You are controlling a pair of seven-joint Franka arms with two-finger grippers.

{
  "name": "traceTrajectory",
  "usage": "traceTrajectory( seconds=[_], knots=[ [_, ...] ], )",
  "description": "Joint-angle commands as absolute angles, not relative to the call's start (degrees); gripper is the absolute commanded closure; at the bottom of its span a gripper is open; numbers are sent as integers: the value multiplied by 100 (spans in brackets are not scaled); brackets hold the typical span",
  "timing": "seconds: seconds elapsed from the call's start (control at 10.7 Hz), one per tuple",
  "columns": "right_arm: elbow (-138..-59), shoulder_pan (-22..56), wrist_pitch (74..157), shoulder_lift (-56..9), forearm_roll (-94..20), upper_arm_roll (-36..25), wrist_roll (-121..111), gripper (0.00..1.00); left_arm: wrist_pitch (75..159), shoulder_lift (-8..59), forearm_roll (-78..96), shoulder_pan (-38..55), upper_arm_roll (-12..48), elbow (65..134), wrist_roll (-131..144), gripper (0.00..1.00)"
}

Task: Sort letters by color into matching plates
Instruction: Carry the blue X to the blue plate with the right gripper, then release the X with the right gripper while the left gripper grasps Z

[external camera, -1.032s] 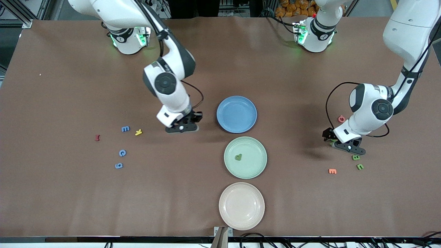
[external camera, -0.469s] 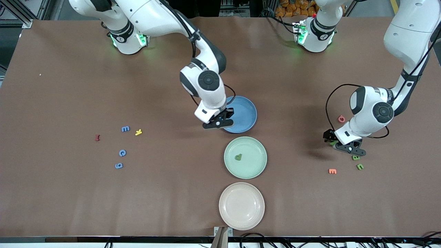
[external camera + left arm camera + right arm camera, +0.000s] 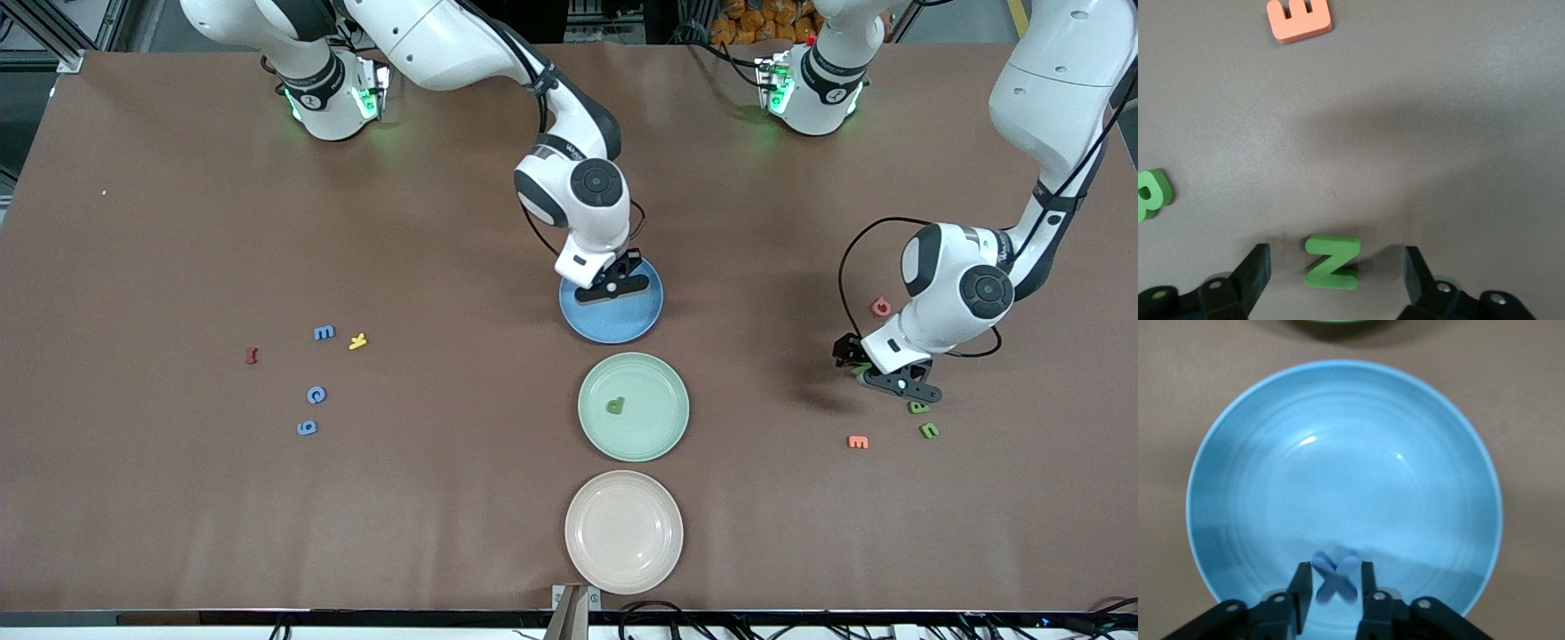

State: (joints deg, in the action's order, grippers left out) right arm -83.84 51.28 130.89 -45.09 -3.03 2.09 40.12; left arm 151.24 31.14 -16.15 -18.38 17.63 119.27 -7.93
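Scanning the front view: green plate (image 3: 633,406) holds one green letter (image 3: 614,406); three blue letters (image 3: 316,395) lie loose.

Left wrist: left gripper (image 3: 1337,267) spread around green Z (image 3: 1332,261).

Right wrist: right gripper (image 3: 1336,580) pinches blue X (image 3: 1335,576) over blue plate (image 3: 1258,493).

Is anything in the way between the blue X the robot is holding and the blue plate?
Nothing visible. The right gripper, shut on the blue X, is already over the blue plate, whose dish below it is bare.
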Motion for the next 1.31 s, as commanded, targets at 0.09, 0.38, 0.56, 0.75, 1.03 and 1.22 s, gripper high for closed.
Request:
traceTrajectory(
  seconds=[0.09, 0.38, 0.56, 0.75, 1.03, 1.22],
  knots=[
    [-8156, 5054, 13008, -4632, -246, 264, 3991, 0, 15117, 3155, -1731, -1890, 1802, 11891, -896, 17],
    [-8156, 4870, 12973, -4483, -237, 246, 3851, 0, 15100, 3155, -1731, -1907, 1793, 11927, -896, 21],
    [-8217, 4449, 12868, -4281, -237, 246, 3526, 0, 15100, 3138, -1731, -1907, 1793, 11944, -896, 25],
    [-8218, 4001, 12517, -4088, -229, 246, 3201, 0, 15030, 3129, -1723, -1907, 1802, 11944, -896, 34],
    [-8235, 3158, 12016, -3745, -220, 220, 3076, 0, 15012, 3129, -1723, -1907, 1802, 11944, -896, 63],
    [-8253, 2613, 11901, -3604, -220, 141, 3085, 0, 15012, 3129, -1723, -1899, 1802, 11936, -896, 88]
  ],
)
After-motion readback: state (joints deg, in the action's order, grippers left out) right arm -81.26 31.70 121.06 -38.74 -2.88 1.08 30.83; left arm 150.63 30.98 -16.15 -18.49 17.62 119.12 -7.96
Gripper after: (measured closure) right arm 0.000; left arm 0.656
